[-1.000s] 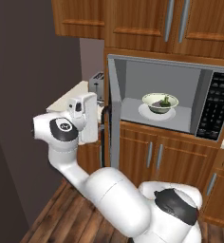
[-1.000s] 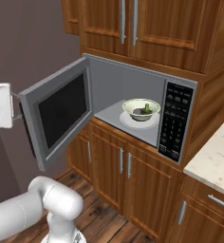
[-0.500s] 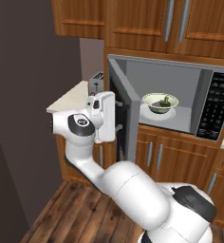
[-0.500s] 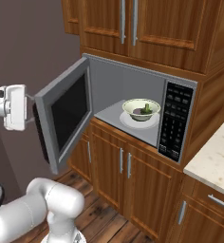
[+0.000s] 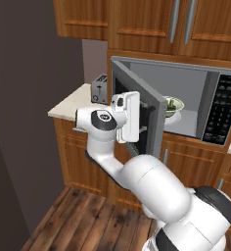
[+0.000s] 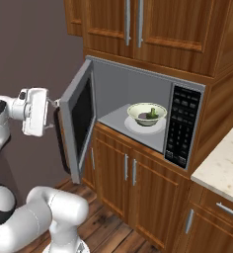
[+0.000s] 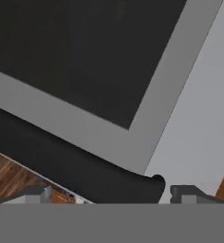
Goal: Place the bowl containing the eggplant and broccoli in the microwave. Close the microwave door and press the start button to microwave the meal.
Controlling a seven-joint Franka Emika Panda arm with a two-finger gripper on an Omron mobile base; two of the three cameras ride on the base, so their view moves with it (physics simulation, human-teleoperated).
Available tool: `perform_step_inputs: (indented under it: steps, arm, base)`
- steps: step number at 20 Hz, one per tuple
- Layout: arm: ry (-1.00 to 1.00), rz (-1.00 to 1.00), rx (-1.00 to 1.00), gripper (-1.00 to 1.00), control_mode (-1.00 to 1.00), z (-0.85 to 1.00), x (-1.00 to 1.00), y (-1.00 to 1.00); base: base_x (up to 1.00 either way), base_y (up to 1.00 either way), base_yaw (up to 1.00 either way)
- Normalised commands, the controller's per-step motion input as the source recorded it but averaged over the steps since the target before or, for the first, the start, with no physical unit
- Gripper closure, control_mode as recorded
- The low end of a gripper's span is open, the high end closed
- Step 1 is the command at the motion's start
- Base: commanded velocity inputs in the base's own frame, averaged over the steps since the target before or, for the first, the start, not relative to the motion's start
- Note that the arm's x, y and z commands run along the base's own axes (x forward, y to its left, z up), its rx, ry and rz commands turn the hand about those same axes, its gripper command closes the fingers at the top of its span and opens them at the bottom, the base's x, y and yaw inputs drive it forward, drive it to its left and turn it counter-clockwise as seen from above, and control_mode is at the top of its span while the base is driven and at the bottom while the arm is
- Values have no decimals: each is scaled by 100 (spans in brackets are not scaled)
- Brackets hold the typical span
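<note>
Grey and glossy inside, the microwave (image 6: pixel 138 118) already holds the bowl (image 6: pixel 146 113), which sits on the cavity floor with the broccoli (image 6: pixel 151 111) and a dark sliver that may be the eggplant showing over its rim, so the placing step looks done. What remains, judging from this, is to shut the microwave door (image 6: pixel 78 126) fully and then press the start button on the black keypad (image 6: pixel 180 126). The door stands about half open, swung out on its left hinge. The claw (image 7: pixel 107 193) is spread wide with nothing between its tips, and it sits right against the door's outer face near the black bar handle (image 7: pixel 71 166); in the left base view the hand (image 5: pixel 127 117) is pressed up beside the door's edge. Compared with a second ago, the door has swung markedly towards the cavity, the hand has travelled with it from far left towards the microwave, and the jaws have stayed wide apart throughout. The bowl has not shifted. A small silver toaster (image 5: pixel 100 88) stands on the bench (image 5: pixel 68 102) behind the arm.
</note>
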Motion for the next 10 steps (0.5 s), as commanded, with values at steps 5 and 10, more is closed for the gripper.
perform_step_inputs:
  steps: [5,10]
  arm:
    - [18,-17,0,-100,-100,0,29,-69]
    - [19,-18,0,-100,-100,0,34,-66]
  base:
    - [0,0,0]
    - [0,0,0]
